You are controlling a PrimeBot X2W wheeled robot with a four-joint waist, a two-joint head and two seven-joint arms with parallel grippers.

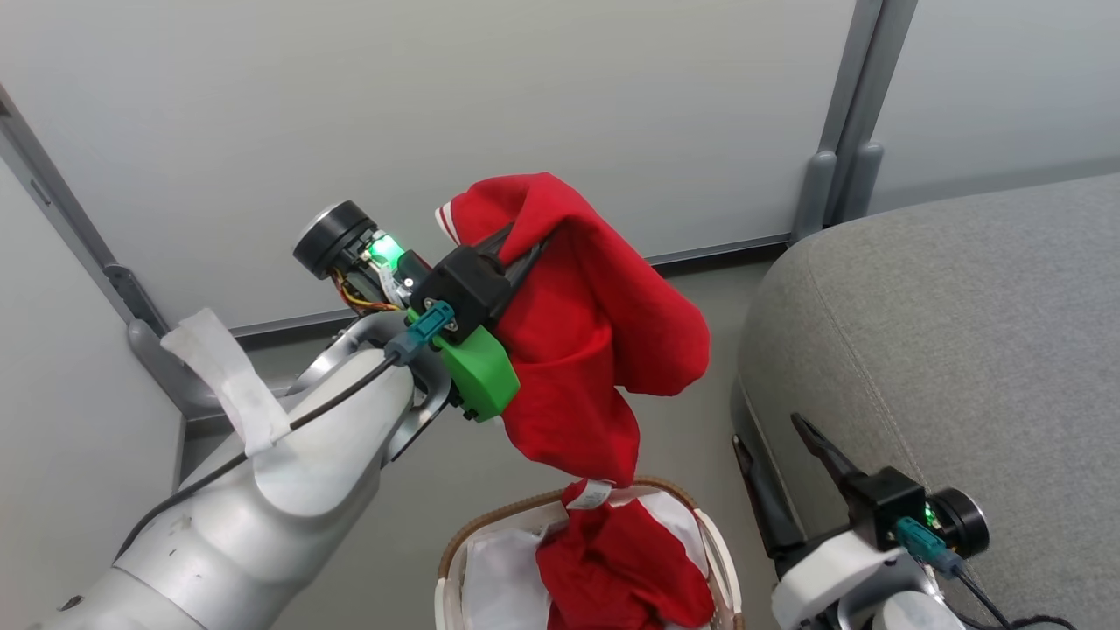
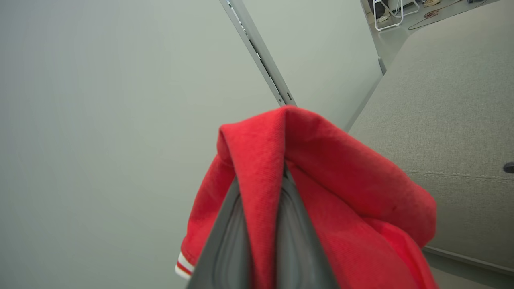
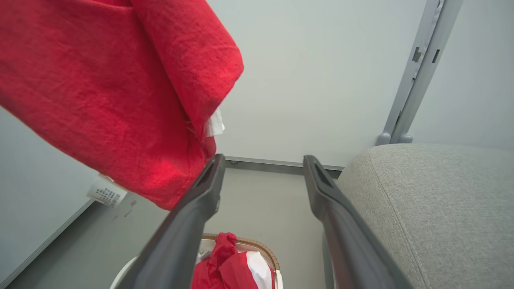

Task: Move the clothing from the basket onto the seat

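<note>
Left jaws pinch a fold of red clothing (image 1: 595, 332), held above the basket (image 1: 455, 542), presumably for carrying to the seat (image 1: 945, 332); more clothing lies inside. Right jaws stand spread, empty, beside the seat.

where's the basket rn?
Head view, bottom centre: the basket sits on the floor just left of the seat, under the clothing that hangs from the left gripper.
</note>
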